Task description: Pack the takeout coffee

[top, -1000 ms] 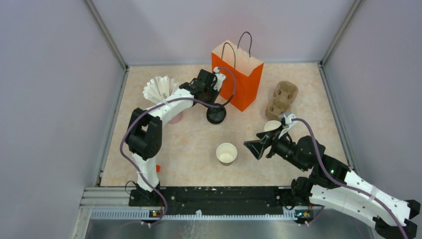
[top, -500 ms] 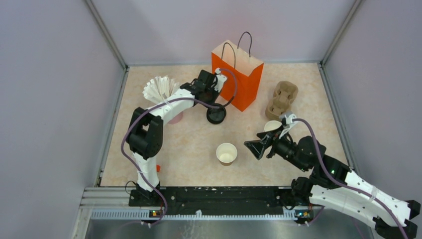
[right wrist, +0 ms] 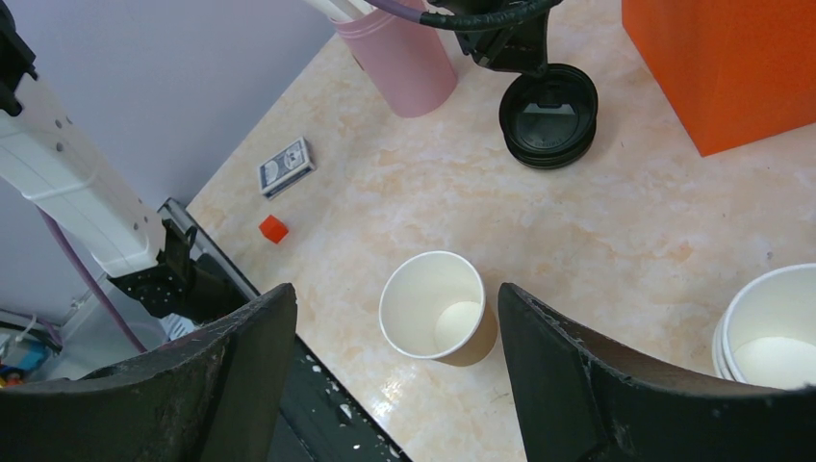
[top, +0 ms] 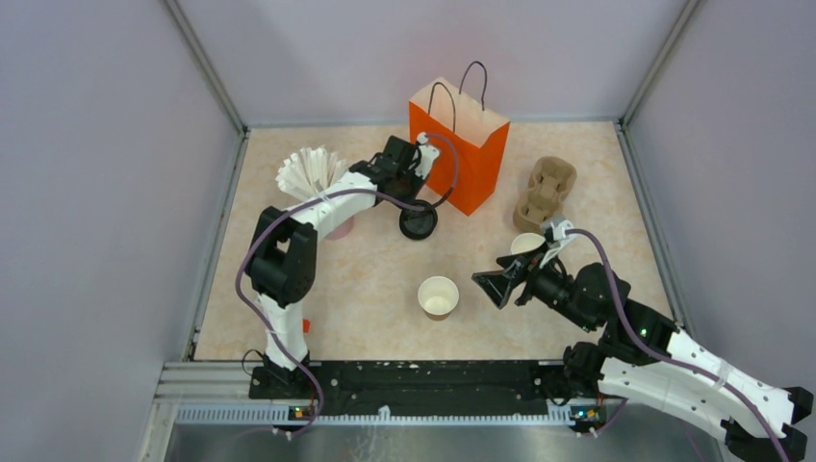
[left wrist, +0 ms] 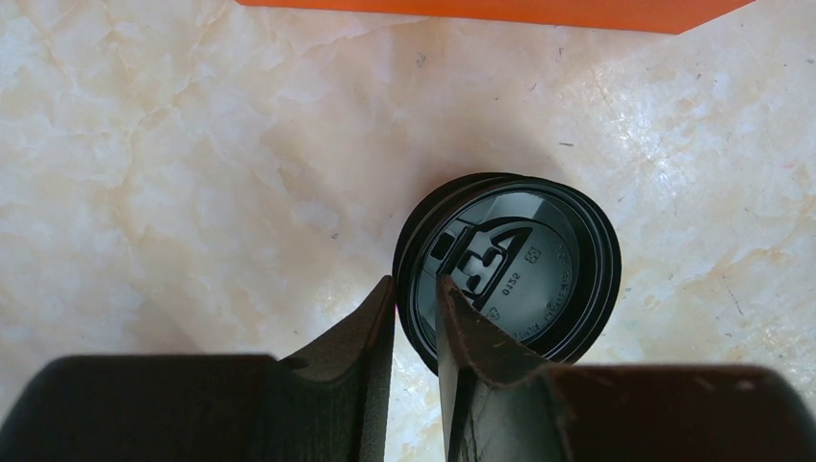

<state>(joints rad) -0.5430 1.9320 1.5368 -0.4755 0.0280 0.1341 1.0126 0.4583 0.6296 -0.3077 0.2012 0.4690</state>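
**A:** Early days! The small brown kraft-paper cup (top: 438, 296) stands lidless mid-worktop, toward the near edge, well apart from the orange paper bag (top: 462, 144) at the far edge.

**B:** The left end effector (left wrist: 416, 313) looks nearly closed, still closing, at the rim of the round black plastic lid (left wrist: 510, 279) beside the bag. The right end effector (right wrist: 395, 308) gapes empty by the cup. Lidding and bagging remain.

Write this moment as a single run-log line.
left gripper: closing at black lid rim | right gripper: open, facing lidless cup | orange bag: upright
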